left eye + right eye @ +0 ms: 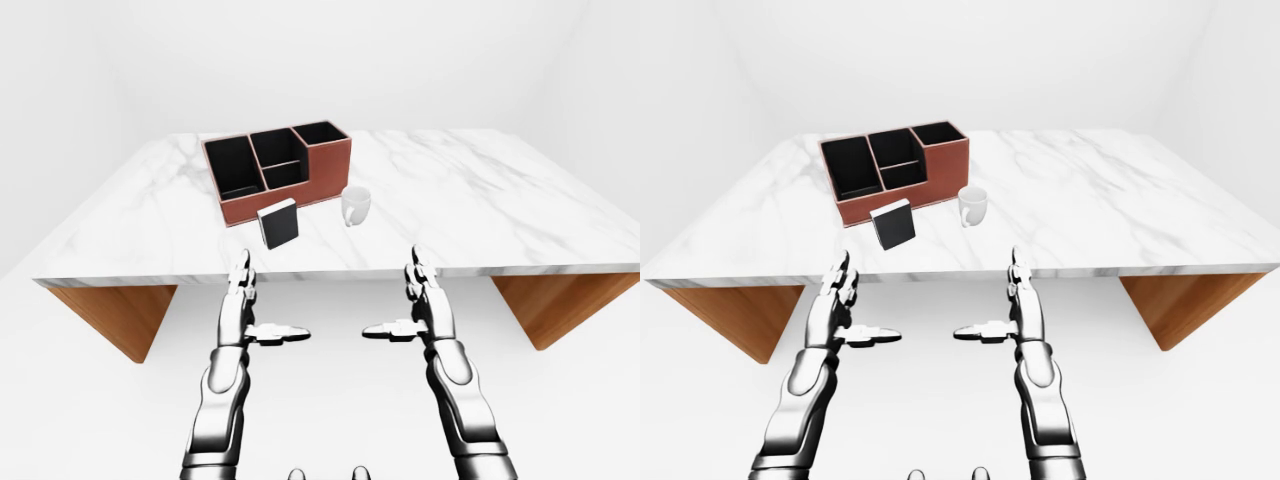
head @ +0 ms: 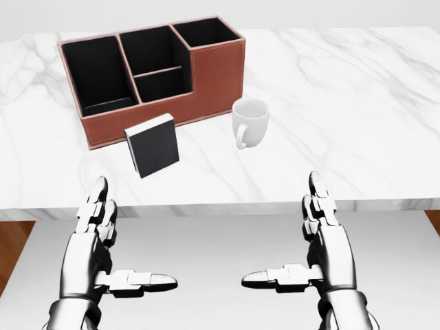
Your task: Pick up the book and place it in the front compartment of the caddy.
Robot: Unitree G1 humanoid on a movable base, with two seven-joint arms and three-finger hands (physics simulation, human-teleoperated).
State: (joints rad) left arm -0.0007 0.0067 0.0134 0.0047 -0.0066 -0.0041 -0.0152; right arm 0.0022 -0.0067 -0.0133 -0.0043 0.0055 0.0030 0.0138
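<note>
Head view, my inventory: book (image 2: 152, 145) upright just below caddy (image 2: 206, 75), white mug (image 2: 249, 122) to caddy's right; left hand (image 2: 96, 251) and right hand (image 2: 323, 247) empty, fingers spread, ready to reach.
</note>
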